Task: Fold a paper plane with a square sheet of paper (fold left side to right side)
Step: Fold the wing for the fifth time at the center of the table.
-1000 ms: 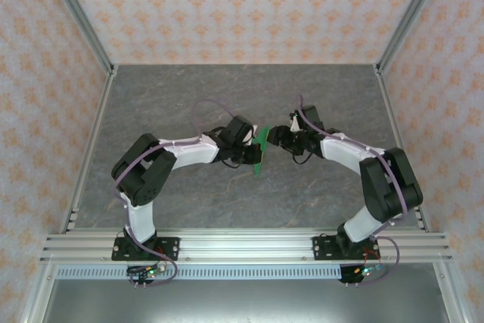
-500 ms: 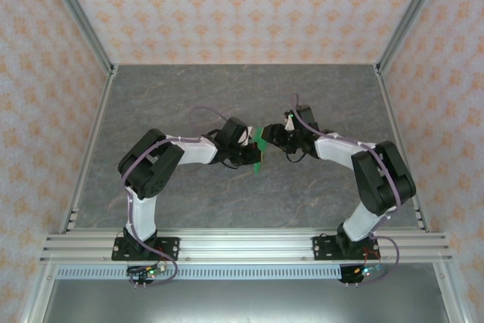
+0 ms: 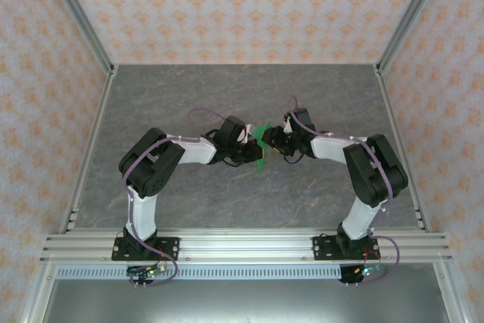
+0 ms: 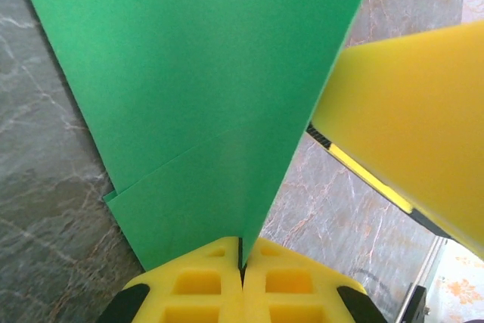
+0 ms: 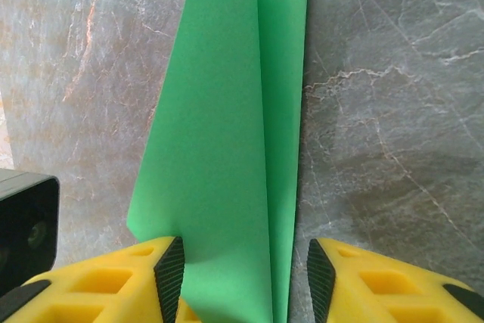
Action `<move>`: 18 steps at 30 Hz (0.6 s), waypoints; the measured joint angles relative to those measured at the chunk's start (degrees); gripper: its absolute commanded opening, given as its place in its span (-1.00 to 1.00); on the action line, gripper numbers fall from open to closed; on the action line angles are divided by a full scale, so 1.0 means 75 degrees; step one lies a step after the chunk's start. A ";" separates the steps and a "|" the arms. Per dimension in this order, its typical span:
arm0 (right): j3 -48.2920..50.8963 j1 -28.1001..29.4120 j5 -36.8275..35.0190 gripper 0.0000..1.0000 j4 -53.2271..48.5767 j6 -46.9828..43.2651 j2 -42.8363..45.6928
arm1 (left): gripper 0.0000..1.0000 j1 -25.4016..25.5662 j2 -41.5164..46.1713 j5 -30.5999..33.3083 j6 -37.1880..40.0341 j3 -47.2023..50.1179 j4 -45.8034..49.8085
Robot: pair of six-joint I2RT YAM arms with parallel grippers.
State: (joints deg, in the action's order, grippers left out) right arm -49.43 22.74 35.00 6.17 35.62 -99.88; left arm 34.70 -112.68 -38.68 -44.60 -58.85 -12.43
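The square sheet of paper [image 3: 260,144], bright green and folded into a long pointed shape, hangs above the table between both arms. My left gripper [image 4: 242,259] is shut on its narrow end, the paper [image 4: 204,73] fanning away from the yellow fingers. My right gripper [image 5: 246,270] is open, its jaws straddling the folded paper [image 5: 227,134]. Its left pad [image 5: 169,270] touches the paper's edge, and the right pad stands a little clear. In the top view the left gripper [image 3: 253,153] and the right gripper [image 3: 271,141] meet at the paper. One yellow right finger [image 4: 416,126] shows beside the paper.
The grey marbled table [image 3: 227,96] lies beneath, fenced by aluminium rails [image 3: 242,243] and patterned walls. The left arm's black wrist camera [image 5: 26,225] sits at the lower left of the right wrist view.
The right gripper has come in over the paper and its jaws have narrowed around it. The left gripper stayed shut on the paper and hardly moved.
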 measured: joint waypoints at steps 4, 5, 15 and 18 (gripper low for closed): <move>-0.0070 0.0003 0.0029 0.00 0.0044 0.0055 -0.0178 | -0.96 0.0000 0.0000 -0.0023 -0.0087 0.0012 -0.0064; -0.0108 0.0003 0.0047 0.00 0.0044 0.0061 -0.0213 | -0.96 0.0000 0.0000 -0.0032 -0.0114 0.0012 -0.0093; -0.0484 0.0003 0.0067 -0.03 -0.0172 0.0137 -0.0577 | -0.91 -0.0047 0.0000 -0.0166 -0.0405 0.0012 -0.0294; -0.0647 -0.0003 0.0047 -0.04 -0.0399 0.0166 -0.0670 | -0.88 -0.0050 0.0000 -0.0184 -0.0455 0.0012 -0.0297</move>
State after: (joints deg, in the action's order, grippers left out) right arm -54.28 22.72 35.35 3.18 36.86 -104.90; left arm 34.33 -112.68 -40.05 -48.01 -58.76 -14.66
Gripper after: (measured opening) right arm 0.481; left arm 0.058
